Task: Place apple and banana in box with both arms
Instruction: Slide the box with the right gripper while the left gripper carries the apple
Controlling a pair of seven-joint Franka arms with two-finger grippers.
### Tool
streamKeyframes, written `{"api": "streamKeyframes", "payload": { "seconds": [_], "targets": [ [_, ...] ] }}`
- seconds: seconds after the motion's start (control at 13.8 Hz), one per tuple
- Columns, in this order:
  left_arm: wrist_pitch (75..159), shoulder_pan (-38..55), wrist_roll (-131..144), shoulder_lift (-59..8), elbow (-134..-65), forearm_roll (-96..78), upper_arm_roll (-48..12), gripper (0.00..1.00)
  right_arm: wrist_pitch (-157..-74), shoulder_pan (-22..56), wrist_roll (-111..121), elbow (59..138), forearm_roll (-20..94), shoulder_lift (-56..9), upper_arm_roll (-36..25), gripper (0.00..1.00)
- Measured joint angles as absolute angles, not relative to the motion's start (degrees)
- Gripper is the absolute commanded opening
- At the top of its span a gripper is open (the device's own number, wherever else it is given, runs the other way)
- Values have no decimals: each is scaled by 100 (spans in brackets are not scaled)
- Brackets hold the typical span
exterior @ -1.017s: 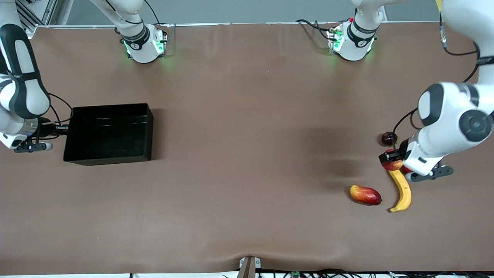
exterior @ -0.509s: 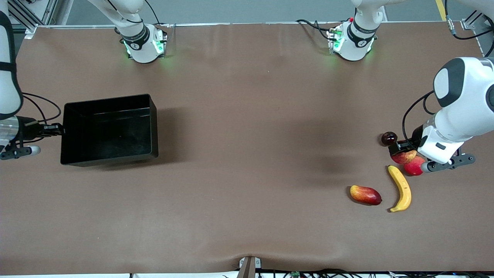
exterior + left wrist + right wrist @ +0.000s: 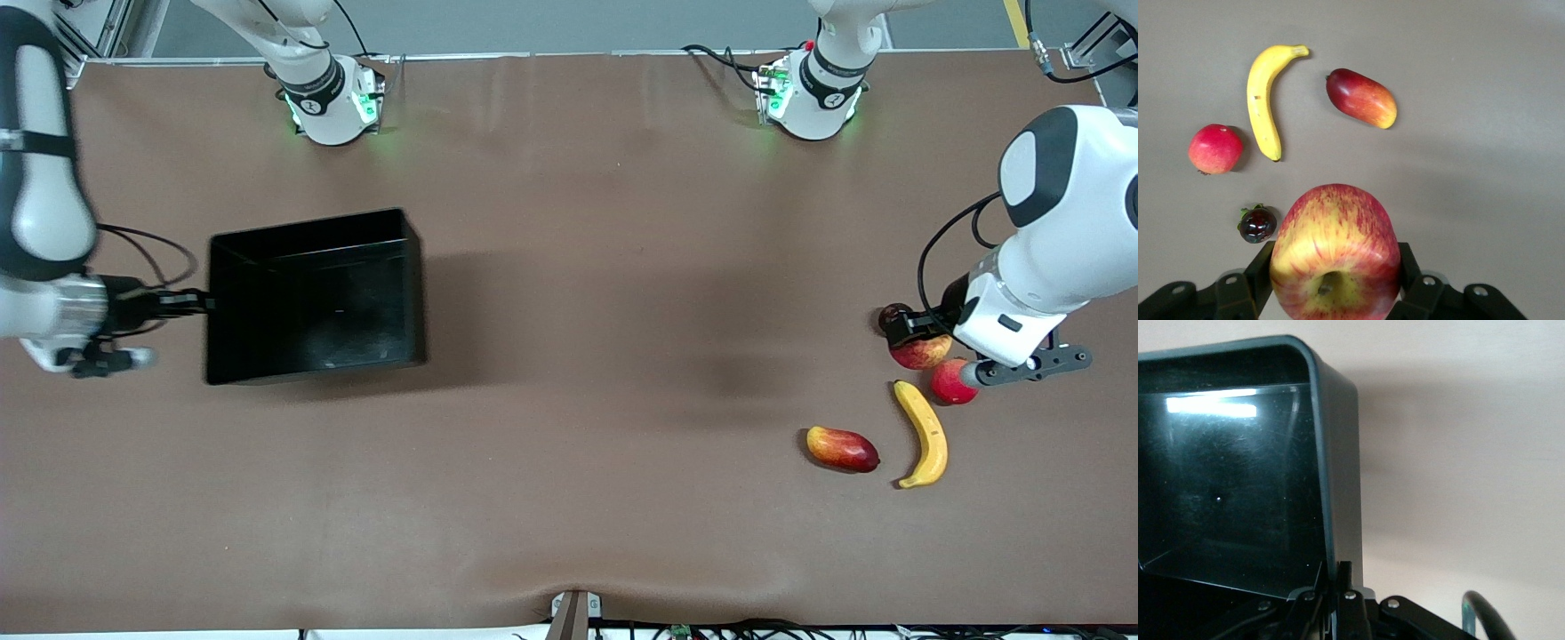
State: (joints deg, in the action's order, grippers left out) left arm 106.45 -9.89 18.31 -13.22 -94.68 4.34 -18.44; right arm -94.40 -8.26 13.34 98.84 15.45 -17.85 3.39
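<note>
Where the left gripper (image 3: 909, 327) sits at the right edge of the front frame, its fingers (image 3: 1255, 273) clamp the apple (image 3: 1336, 253) on both sides, raised over the table (image 3: 587, 356). The wrist view cuts off the apple's lower edge and most of the finger bodies. In the front frame the fingers partly cover a small dark fruit (image 3: 891, 315). A pinkish-red round fruit (image 3: 949, 380) is half hidden under the wrist. The banana (image 3: 925, 433) lies just below in frame, with a red-yellow oblong fruit (image 3: 842, 448) beside it toward frame centre.

Right gripper (image 3: 191, 302), mid-left of the front frame: pinched tight on the wall of the box (image 3: 313, 364). The wrist view shows only part of the box (image 3: 1338, 453); its interior reads as dark glare. The box is lifted clear of the table.
</note>
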Motion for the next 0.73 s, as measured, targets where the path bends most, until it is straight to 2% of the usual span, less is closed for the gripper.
{"api": "streamKeyframes", "payload": {
  "seconds": [0.44,0.73],
  "targets": [
    [10623,-800,2512,-1478,-9549,424,-2627,0,-10074,612,-36,9902,2115,-1837,349,0],
    [10900,-162,3469,-1781,-9577,423,-2730,0,-11018,1751,-1146,9998,2284,-1961,353,0]
  ]
}}
